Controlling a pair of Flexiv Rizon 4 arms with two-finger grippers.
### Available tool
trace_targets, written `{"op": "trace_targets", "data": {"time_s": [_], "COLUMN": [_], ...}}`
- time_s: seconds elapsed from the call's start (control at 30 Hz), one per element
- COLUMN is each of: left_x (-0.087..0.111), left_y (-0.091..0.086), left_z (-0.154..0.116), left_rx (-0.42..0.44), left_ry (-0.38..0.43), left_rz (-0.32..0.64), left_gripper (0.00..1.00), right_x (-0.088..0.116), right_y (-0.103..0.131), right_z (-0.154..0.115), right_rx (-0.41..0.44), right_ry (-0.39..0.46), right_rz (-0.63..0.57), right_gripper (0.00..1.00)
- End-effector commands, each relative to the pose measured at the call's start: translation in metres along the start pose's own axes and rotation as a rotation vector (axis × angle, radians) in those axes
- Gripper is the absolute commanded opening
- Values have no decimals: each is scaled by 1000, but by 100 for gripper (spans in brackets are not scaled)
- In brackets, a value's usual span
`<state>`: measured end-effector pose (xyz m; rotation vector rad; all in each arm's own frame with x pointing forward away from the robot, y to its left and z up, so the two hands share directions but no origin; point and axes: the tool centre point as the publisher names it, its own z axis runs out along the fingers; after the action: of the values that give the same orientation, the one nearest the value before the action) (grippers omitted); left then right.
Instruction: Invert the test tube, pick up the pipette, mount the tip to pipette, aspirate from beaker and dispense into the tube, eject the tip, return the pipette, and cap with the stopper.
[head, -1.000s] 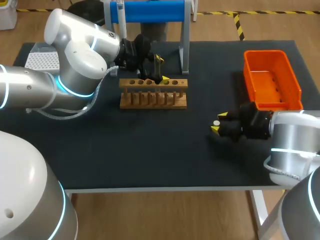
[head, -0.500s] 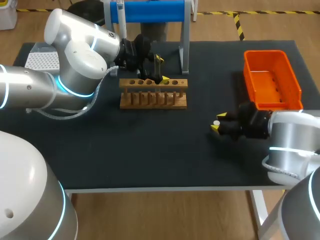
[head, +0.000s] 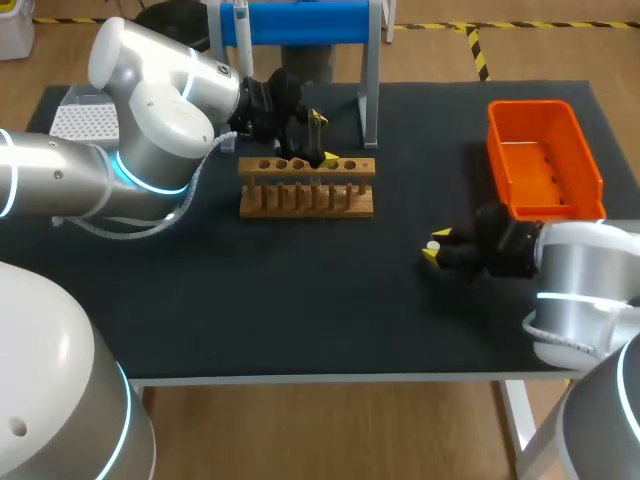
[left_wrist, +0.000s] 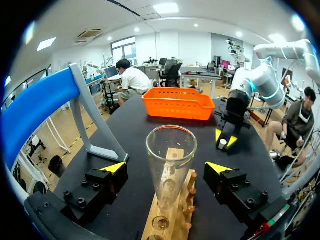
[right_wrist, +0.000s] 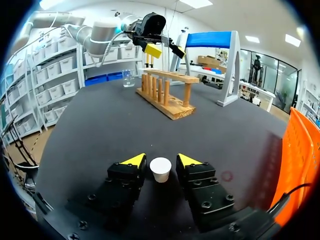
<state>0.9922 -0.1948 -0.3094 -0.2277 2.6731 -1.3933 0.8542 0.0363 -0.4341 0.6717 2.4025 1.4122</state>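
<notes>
A clear test tube (left_wrist: 170, 157) stands upright, mouth up, in the wooden rack (head: 306, 196), also seen as the rack (left_wrist: 170, 220) in the left wrist view. My left gripper (left_wrist: 167, 172) is open around the tube, with its yellow fingertips (left_wrist: 114, 167) well clear on both sides. A small white stopper (right_wrist: 160, 169) sits on the black table between the fingers of my right gripper (right_wrist: 161, 161). A thin gap shows on each side of it, so the gripper is open. From the head view the stopper (head: 434, 245) lies at the right gripper (head: 432, 250), right of centre.
An orange tray (head: 545, 160) stands at the back right, close behind my right arm. A blue-barred stand (head: 300, 25) rises behind the rack. A white tip box (head: 85, 122) sits at the back left, and a small beaker (right_wrist: 128, 78) beyond the rack.
The right gripper's fingers have drawn closer together around the white stopper. The left arm and the tube have not moved.
</notes>
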Motion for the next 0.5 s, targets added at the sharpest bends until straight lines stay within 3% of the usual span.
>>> {"op": "trace_targets", "data": {"time_s": [0.03,0.23,0.27,0.5], "left_x": [-1,-1,-1,-1], "left_y": [0,0,0,0], "left_z": [0,0,0,0], "left_rx": [-3,-3,-3,-3], "left_ry": [3,3,3,3], "left_rz": [0,0,0,0], "left_gripper": [100,100,100,100], "right_x": [0,0,0,-1], "right_y": [-1,-1,-1,0], "right_z": [1,1,1,1], "right_rx": [3,6,7,9], "right_ry": [1,2,2,4], "right_rz": [0,-1,-1,-1], "right_gripper": [37,13,0,0]}}
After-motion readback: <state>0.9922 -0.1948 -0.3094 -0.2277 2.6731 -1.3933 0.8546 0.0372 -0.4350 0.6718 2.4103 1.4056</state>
